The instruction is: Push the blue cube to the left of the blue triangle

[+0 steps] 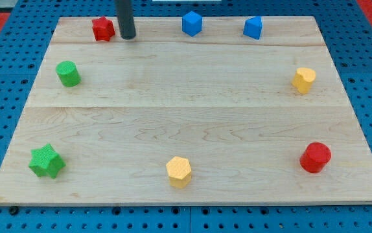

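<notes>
Resting near the view's top edge of the wooden board [186,123], my tip [128,37] stands just beside the red block [103,28], on that block's right side in the view; whether the two touch I cannot tell, since the gap is too fine to judge. The arm carries no gripper at all (only the straight dark rod), so there is nothing to open or close, and nothing is held.

The blue cube [192,23] lies along the same top strip of the board, to the view's right of my tip and apart from it, with bare wood between them. Farther right again, near the top right corner, sits the blue triangle [253,28]. So the cube is already on the view's left of the triangle, the two separated by a clear stretch of board and lying at roughly the same height in the view.

Other blocks ring the board's edges. A green cylinder [69,74] stands at the left side below the red block, and a green star [46,161] lies near the bottom left corner. One yellow block [304,80] sits at the right side, another yellow block [179,171] near the bottom middle, and a red cylinder [315,157] near the bottom right.
</notes>
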You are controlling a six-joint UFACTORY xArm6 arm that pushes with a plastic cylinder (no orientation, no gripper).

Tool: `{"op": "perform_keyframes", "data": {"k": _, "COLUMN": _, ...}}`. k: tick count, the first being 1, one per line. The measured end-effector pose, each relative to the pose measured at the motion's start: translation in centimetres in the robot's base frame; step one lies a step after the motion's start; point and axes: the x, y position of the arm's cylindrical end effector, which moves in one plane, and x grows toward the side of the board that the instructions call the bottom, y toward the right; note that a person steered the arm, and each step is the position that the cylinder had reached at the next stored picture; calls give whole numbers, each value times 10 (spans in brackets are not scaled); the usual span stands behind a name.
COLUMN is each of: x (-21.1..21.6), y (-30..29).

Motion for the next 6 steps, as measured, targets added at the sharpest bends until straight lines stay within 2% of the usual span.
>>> {"op": "perform_keyframes", "data": {"k": 1, "x": -18, "y": 9}}
{"op": "perform_keyframes", "data": {"k": 2, "x": -18, "y": 83}}
{"op": "perform_keyframes", "data": {"k": 4, "x": -35, "y": 158}}
{"op": "perform_keyframes", "data": {"k": 5, "x": -32, "y": 188}}
{"op": "perform_keyframes", "data": {"k": 6, "x": -28, "y": 183}}
